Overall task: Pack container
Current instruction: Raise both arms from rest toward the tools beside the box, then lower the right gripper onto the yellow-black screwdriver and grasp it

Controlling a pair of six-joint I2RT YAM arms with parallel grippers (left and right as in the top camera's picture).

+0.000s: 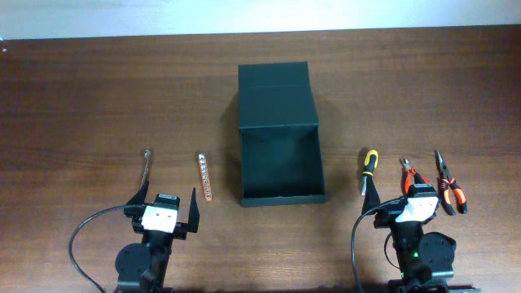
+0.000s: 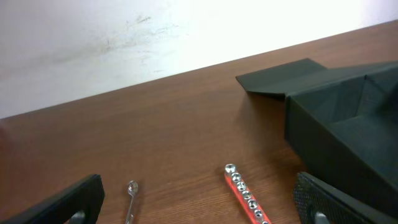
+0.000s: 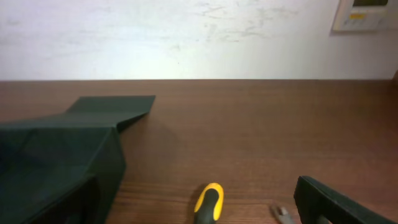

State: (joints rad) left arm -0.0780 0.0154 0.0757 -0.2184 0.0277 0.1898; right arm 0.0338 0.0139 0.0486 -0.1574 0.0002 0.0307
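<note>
The container (image 1: 281, 167) is a dark green box standing open at the table's middle, its flap lid (image 1: 274, 94) laid back on the far side. It also shows in the left wrist view (image 2: 339, 134) and the right wrist view (image 3: 56, 155). Its inside looks empty. My left gripper (image 1: 166, 207) is open and empty at the front left, with a small wrench (image 2: 131, 194) and a red socket rail (image 2: 244, 193) on the table ahead of it. My right gripper (image 1: 407, 203) is open and empty at the front right, with a yellow-and-black screwdriver (image 3: 209, 200) on the table ahead of it.
On the left lie the wrench (image 1: 146, 167) and the socket rail (image 1: 204, 177). On the right lie the screwdriver (image 1: 369, 167), red-handled pliers (image 1: 411, 175) and orange-and-black pliers (image 1: 448, 181). A pale wall stands behind the table's far edge.
</note>
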